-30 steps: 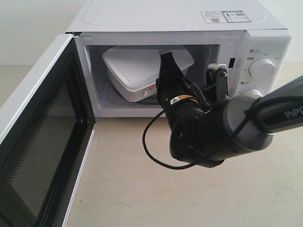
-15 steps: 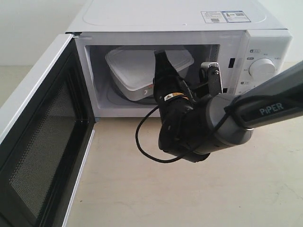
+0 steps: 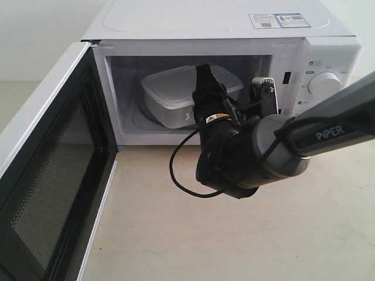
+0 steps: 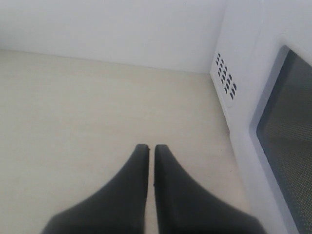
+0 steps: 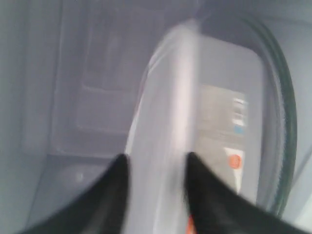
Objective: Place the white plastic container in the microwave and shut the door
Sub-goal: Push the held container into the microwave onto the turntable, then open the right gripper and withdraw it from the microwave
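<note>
**Container in the oven, claw parted at its rim: back out clean**

The white plastic container [image 3: 176, 93] lies flat inside the microwave [image 3: 234, 23], in the upper middle of the exterior view, on the glass turntable [image 5: 285, 122]. The right gripper [image 5: 156, 163] reaches into the cavity with its jaws parted either side of the container's lid rim. The view is blurred, but it does not look clamped.

The step in hand looks like letting go. Done well, the jaws would open clear of the rim on both sides, then draw straight back out of the mouth so a finger does not drag the light box. Then comes the door [image 3: 53, 175], wide open at lower left.

The left gripper [image 4: 147, 146] is all but closed on nothing, over bare tabletop.

The box is smooth, translucent, round-cornered, with a red-marked label [image 5: 226, 131]. The door's inner face is black mesh.
</note>
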You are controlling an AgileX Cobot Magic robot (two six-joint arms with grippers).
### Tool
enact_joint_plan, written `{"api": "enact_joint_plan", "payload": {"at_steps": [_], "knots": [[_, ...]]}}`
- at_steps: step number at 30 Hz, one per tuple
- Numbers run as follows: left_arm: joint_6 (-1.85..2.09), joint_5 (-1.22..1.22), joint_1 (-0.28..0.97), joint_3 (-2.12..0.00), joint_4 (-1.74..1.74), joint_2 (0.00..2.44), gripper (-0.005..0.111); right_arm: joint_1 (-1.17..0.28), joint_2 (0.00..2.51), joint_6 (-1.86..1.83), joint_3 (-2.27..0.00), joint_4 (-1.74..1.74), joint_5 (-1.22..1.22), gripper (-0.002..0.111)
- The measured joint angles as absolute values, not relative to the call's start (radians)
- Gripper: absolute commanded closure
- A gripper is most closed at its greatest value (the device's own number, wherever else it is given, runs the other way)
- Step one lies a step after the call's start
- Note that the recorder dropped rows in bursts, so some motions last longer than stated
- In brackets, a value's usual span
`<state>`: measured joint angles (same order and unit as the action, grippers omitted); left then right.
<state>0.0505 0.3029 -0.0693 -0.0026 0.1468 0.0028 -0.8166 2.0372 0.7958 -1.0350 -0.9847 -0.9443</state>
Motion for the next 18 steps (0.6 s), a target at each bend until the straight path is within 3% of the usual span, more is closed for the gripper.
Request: {"api": "enact_joint_plan", "payload": {"at_steps": [11,18], "knots": [[0.05,0.303,-0.069,-0.003,0.147,0.003,0.102,-0.817,2.037,0.792,-1.035,-0.985,-0.93,0.048],[0.05,0.303,-0.069,-0.003,0.147,0.003,0.102,-0.85,1.971,0.759,-0.891,-0.92,-0.888,0.048]]}}
